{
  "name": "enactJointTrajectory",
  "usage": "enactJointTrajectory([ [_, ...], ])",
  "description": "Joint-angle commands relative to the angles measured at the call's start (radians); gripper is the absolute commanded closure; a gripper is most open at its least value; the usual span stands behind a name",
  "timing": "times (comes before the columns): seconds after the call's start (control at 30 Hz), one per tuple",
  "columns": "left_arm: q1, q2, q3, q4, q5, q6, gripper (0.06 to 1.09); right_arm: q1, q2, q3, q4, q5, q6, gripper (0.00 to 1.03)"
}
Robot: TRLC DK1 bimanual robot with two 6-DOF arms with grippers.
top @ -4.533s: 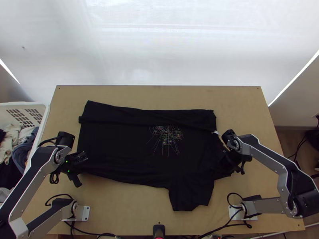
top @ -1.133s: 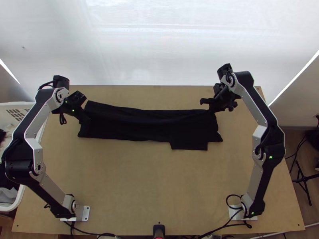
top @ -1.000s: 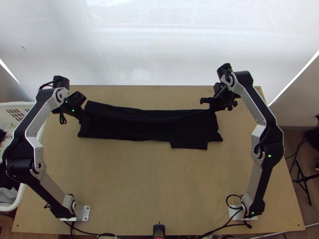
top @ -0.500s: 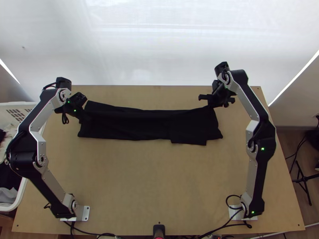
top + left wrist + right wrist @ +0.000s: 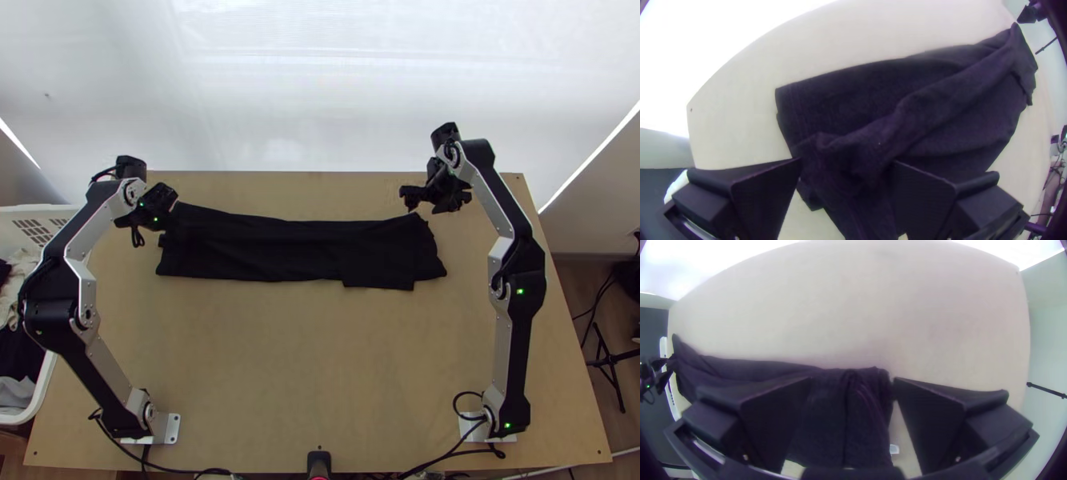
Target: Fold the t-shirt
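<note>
A black t-shirt is laid in a long, rumpled, folded strip across the middle to upper part of the top view, on a light wooden table; over its end at the upper left, the left gripper is spread wide, unclamped; over its end at the upper right, the right gripper is likewise spread, with the cloth below its fingers. A light, limp, soft fabric is suggested, not easily harmed by a firm pinch; stacked layers could be slid apart if only the top one is caught; each short end is best gripped through every layer, near the corners.
</note>
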Motion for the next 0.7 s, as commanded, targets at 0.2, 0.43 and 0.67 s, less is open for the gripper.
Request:
enactJointTrajectory([
  [0.2,0.109,-0.02,0.099,-0.06,0.105,-0.267,0.1,0.238,-0.152,0.113,0.029,-0.197,-0.066,0.03],
  [0.43,0.194,0.014,0.091,-0.201,0.229,-0.301,0.11,0.304,-0.021,0.113,0.088,-0.421,0.06,0.03],
  [0.67,0.246,0.054,0.045,-0.216,0.386,-0.324,0.11,0.343,0.077,0.113,0.124,-0.478,0.081,0.03],
])
